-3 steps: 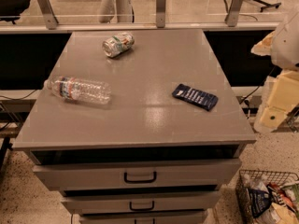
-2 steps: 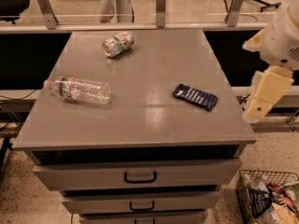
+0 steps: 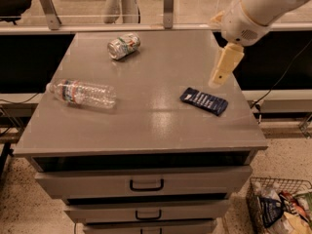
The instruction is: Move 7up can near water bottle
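The 7up can (image 3: pixel 123 45) lies on its side at the back of the grey cabinet top (image 3: pixel 146 121), left of centre. The water bottle (image 3: pixel 83 92) lies on its side near the left edge, cap pointing left. My gripper (image 3: pixel 223 67) hangs from the white arm at the upper right, above the right side of the top, far from the can and bottle. It holds nothing that I can see.
A flat dark blue packet (image 3: pixel 204 101) lies on the right part of the top, just below the gripper. Drawers (image 3: pixel 146 183) run down the cabinet front. A wire basket (image 3: pixel 280 209) of items stands on the floor at the lower right. A railing runs behind the cabinet.
The arm and gripper have moved back and left, from beside the cabinet's right edge to above its right side. The can, bottle and packet have not moved.
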Controlling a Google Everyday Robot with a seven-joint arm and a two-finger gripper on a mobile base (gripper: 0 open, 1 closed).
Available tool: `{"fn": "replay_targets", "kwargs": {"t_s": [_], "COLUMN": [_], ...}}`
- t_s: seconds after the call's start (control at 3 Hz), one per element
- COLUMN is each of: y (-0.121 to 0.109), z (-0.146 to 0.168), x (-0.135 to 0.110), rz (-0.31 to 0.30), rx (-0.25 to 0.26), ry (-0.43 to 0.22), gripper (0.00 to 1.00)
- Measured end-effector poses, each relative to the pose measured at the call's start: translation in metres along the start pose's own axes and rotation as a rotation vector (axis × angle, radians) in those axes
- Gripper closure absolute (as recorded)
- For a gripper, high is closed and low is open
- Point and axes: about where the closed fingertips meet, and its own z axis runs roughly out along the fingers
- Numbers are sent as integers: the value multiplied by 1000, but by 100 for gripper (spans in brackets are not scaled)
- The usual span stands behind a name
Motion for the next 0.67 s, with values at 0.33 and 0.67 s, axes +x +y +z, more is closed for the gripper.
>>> {"fn": "replay_targets", "kwargs": {"t_s": [0.33, 0.67], "y": [-51, -69], "z": [24, 10], "x": [-24, -30], "rz": [-103, -114], "rx": [34, 80], "ry": [-72, -92], "gripper": [0, 0]}}
